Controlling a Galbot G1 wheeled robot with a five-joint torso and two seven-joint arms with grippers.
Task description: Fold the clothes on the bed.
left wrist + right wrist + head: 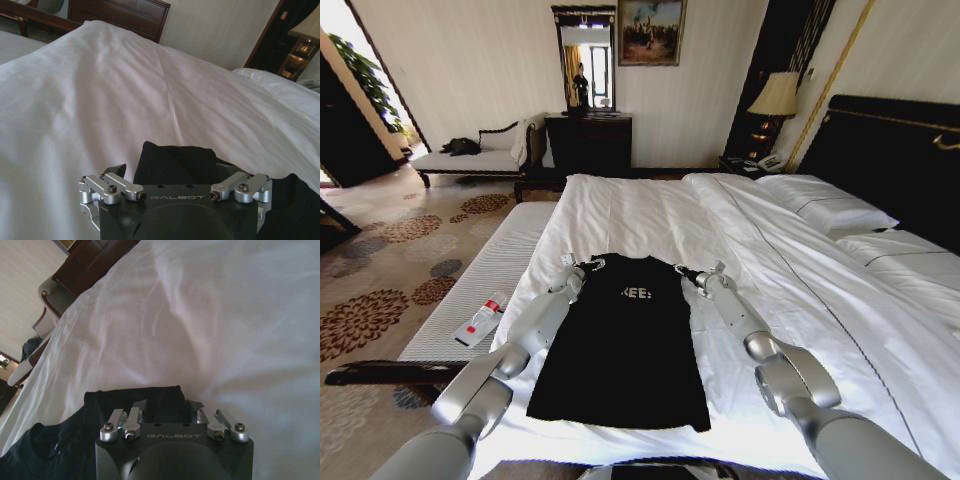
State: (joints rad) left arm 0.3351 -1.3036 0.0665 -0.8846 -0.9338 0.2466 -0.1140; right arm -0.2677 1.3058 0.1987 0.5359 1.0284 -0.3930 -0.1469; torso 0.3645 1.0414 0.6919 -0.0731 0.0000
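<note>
One black T-shirt (623, 345) lies on one bed (650, 215), with two pillows (825, 203), two grippers, one lamp (776, 97), and one bench (470, 160).

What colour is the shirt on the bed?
Black, with small pale letters across the chest. The shirt shows best in the head view, lying on the white bed.

Black T-shirt (620, 345) flat on white bed (650, 215)

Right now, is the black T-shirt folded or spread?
Partly folded: the black T-shirt lies as a narrow sleeveless rectangle on the bed, both sleeves tucked in.
</note>
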